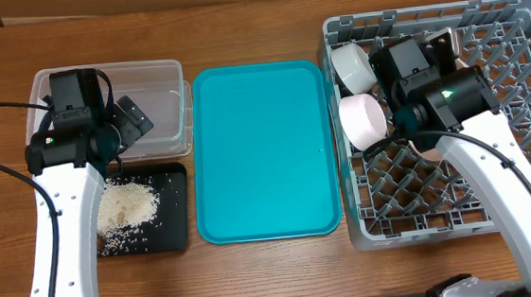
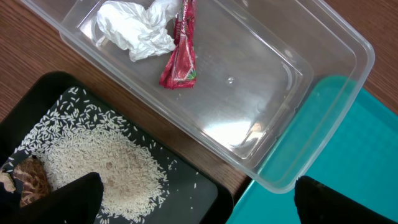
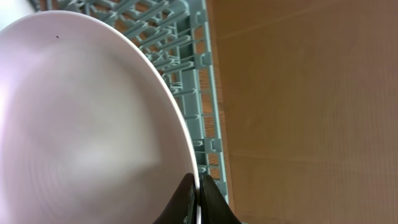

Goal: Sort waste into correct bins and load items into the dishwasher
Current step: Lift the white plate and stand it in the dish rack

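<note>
Right tool point(image 3: 199, 188) is clenched on the rim of the pink-white plate point(image 3: 93, 124), pinching it edge-on. My read is that this grip lets the plate go down upright between the pegs instead of lying flat. The plate hangs over the grey dish rack point(image 3: 189, 87), near its outer wall, with bare bench point(image 3: 298, 112) just beyond. Inside the rack's left part, a white cup point(image 1: 352, 63) and a white bowl point(image 1: 366, 120) sit tilted among the pegs. They look like the nearest things to crowd the plate.

Over on the other side, the left tool point(image 2: 199, 202) is released, fingers spread wide and holding nothing. It hovers where the clear tub point(image 2: 323, 56) meets the black tray point(image 2: 37, 99). The sorting reads as done. The crumpled tissue point(image 2: 134, 31) and red wrapper point(image 2: 180, 62) lie together in one end of the tub, the dry rubbish kept apart. The rice point(image 2: 106, 168) and brown crumbs point(image 2: 31, 177) are heaped on the black tray. The teal tray point(image 1: 264, 149) lies between the two arms with nothing on it.
</note>
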Robot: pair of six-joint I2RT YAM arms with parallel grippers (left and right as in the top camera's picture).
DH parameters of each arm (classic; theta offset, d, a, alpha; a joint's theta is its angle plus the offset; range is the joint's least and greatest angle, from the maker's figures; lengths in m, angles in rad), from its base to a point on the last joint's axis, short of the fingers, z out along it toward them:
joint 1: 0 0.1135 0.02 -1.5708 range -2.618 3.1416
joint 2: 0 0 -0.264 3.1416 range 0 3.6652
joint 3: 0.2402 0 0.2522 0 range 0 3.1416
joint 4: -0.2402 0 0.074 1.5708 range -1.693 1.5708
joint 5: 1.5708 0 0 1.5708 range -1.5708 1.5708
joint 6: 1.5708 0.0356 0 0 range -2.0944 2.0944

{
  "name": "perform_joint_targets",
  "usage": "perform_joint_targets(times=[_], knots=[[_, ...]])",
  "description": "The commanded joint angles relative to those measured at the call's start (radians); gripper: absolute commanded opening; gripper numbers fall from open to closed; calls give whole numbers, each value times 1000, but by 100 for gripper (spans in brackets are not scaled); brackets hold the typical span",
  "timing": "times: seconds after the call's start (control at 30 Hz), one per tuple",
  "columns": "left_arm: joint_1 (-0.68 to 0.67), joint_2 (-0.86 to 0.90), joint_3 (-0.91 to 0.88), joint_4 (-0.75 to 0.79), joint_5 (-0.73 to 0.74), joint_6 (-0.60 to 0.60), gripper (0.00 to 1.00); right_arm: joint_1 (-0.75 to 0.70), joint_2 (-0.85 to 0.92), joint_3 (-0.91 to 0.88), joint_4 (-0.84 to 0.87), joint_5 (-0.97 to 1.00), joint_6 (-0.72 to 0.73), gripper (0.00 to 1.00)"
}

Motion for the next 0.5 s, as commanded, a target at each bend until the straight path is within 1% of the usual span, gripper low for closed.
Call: perform_joint_targets(times=[0.0, 0.07, 0.27, 0.47], knots=[[1, -5, 14, 3, 1, -14, 100, -7, 17, -2, 5, -24, -13, 4], [1, -5, 14, 3, 1, -14, 100, -7, 22, -8, 5, -23, -17, 4], [1, -5, 14, 3, 1, -14, 100, -24, 27, -12, 7, -20, -92, 4], [1, -5, 14, 3, 1, -14, 100, -49, 27, -13, 10, -17, -91, 4]])
